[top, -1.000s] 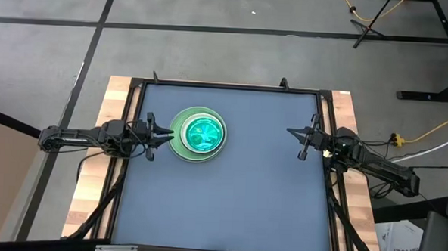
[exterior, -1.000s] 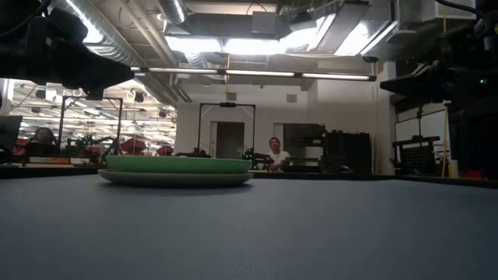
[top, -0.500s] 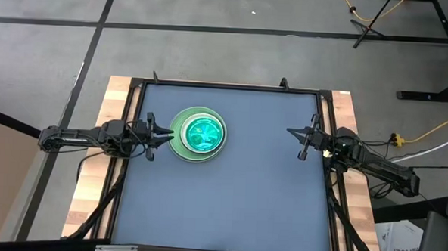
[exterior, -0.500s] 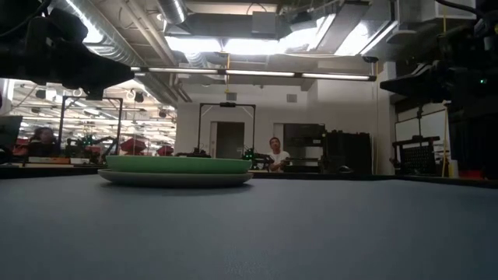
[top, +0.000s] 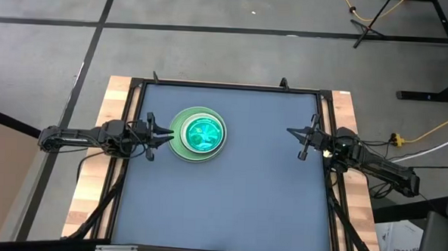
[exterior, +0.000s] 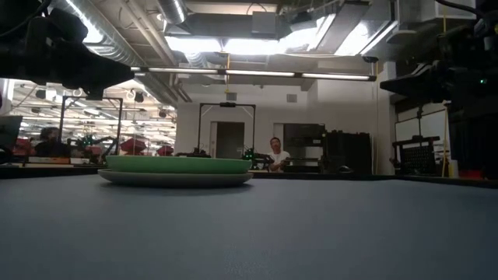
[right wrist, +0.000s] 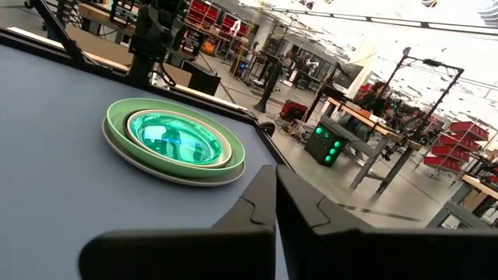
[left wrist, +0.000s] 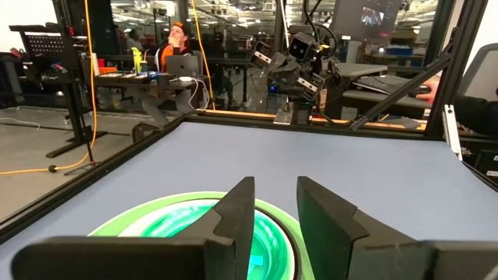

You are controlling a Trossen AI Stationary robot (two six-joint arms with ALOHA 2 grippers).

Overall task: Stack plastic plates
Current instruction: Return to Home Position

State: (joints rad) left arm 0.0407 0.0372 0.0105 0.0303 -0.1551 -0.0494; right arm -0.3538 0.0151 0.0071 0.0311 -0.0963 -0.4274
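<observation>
One stack is all that is left to mind on the table (top: 228, 209), so the stacking reads as done and your job now is a clean retreat to home.

Start at the left of the high view. Your left gripper (top: 167, 136) sits at the table's left edge with its tips just beside the rim of the stack. Its wrist view shows the two fingers (left wrist: 235, 218) narrowly parted and holding nothing. The low view shows that arm as a dark mass above plate height, but I cannot tell how much clearance the tips have. Lift first, then draw straight back away from the rim. Do not sweep sideways, because a brush against these light plates would likely slide them off one another.

Left of centre is the stack of plastic plates (top: 198, 134). A grey plate (exterior: 175, 180) is at the bottom with a light green plate (right wrist: 117, 124) on it. The translucent green-blue small plates (top: 205, 132) are nested in the green plate. They look off-centre to the right but level, so leave them as they lie.

At the right of the high view, your right gripper (top: 292, 132) waits by the table's right edge, well apart from the stack. Its fingers are pressed together and empty. Its path back looks free, so you can fold it home at an easy pace.
</observation>
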